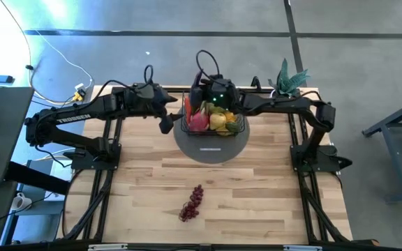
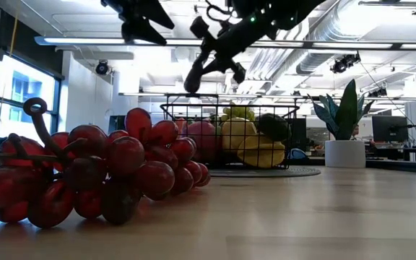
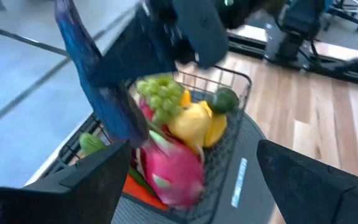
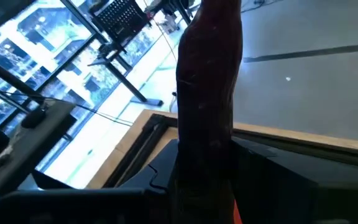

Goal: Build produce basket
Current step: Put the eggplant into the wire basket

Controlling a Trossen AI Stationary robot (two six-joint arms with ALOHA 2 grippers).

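Wooden table [image 1: 257,188], basket [image 1: 213,120] of produce on grey disc [image 1: 211,148] at far middle.
Right claw [image 1: 202,95] above basket, clamped on purple eggplant [image 4: 207,112]; left claw [image 1: 166,118] just beside, spread open, empty. Red grapes [image 1: 192,203] well apart, near front.

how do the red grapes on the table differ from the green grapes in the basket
The red grapes are dark red; the green grapes are pale green. The red grapes lie loose on the bare wood table, far from the basket; the green grapes sit atop the other produce inside it. Both are small bunches of round berries.
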